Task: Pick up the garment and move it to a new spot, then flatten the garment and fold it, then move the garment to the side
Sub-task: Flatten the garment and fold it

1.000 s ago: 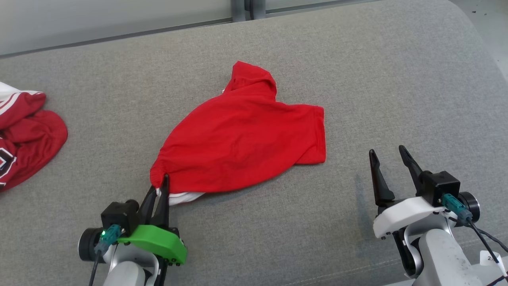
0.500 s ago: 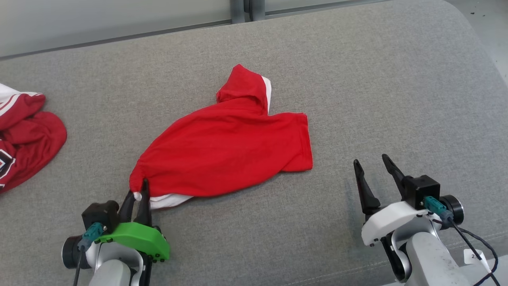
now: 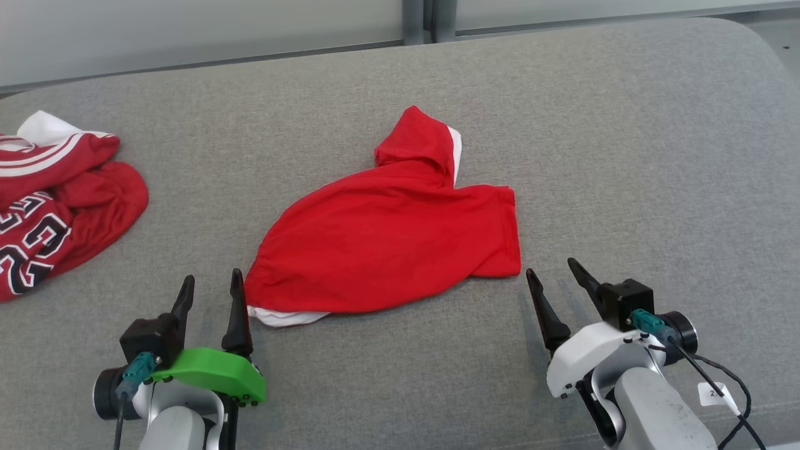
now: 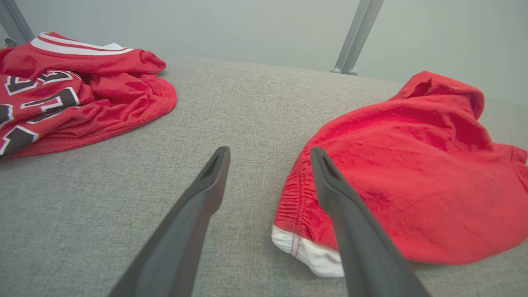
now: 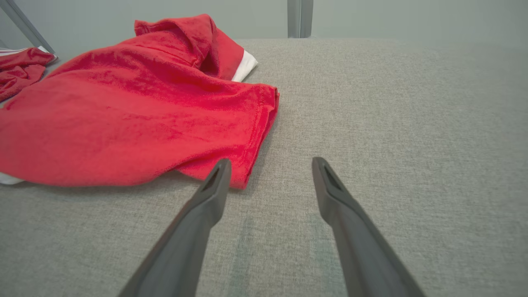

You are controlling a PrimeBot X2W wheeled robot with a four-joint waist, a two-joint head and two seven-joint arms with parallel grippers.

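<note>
The garment is a plain red piece with a white inner hem, lying rumpled in the middle of the grey cushion. My left gripper is open just left of its near-left corner, right finger close beside the gathered hem, nothing between the fingers. In the left wrist view the garment lies right of the left gripper. My right gripper is open and empty just right of the near-right corner. In the right wrist view the garment reaches the left finger of the right gripper.
A second red jersey with white stripes and numbers lies bunched at the far left, also seen as the jersey in the left wrist view. A metal post stands behind the cushion's back edge. The cushion rounds off at the upper right.
My left gripper has opened and let go of the garment's near-left corner, which now lies on the cushion. The camera has shifted, so the whole picture sits further right.
</note>
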